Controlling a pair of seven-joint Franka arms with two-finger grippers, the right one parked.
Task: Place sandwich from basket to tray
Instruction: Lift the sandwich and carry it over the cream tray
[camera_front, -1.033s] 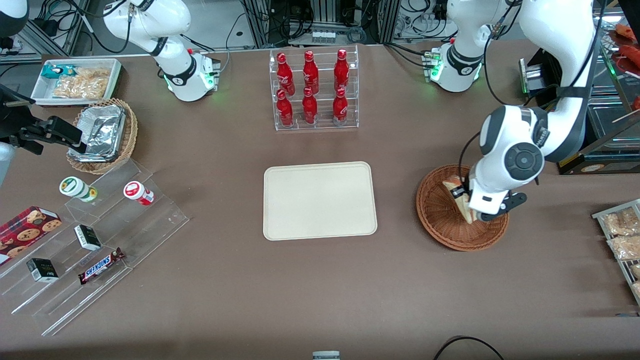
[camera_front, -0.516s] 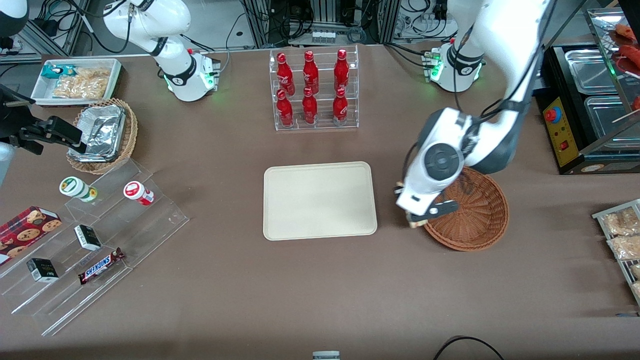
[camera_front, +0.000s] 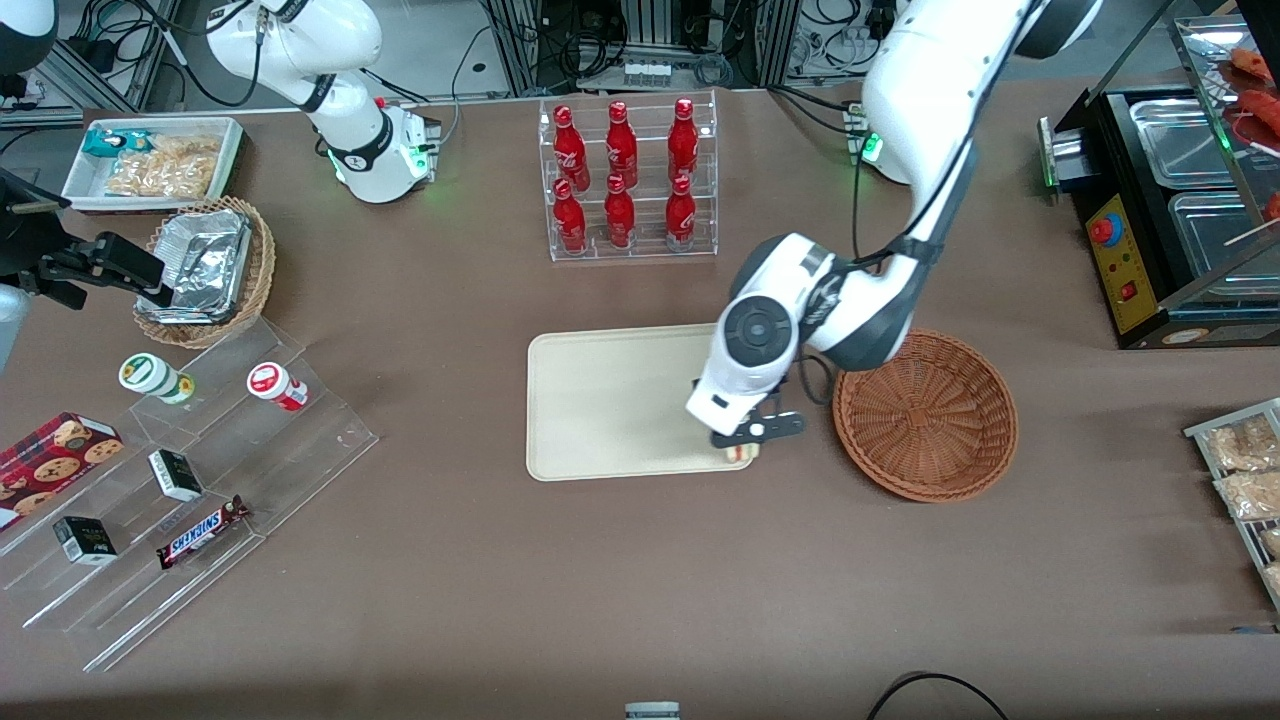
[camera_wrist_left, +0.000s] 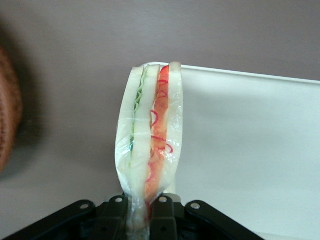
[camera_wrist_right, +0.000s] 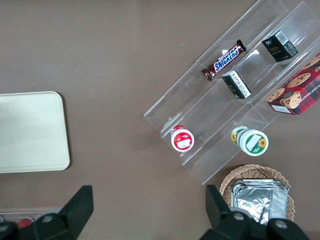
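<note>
Sandwich (camera_wrist_left: 150, 140) pinched upright in the gripper (camera_wrist_left: 142, 210), above the tray's (camera_front: 610, 400) corner nearest the basket (camera_front: 930, 415).

Basket holds nothing. Six red bottles (camera_front: 622, 175) fill a clear rack; a "SNICKERS" bar (camera_front: 200, 532) lies on clear steps.

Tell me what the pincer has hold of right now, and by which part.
The pincer is shut on the sandwich, pinching one end of the wedge, filling edge showing. It hangs over the tray's corner nearest the basket.
</note>
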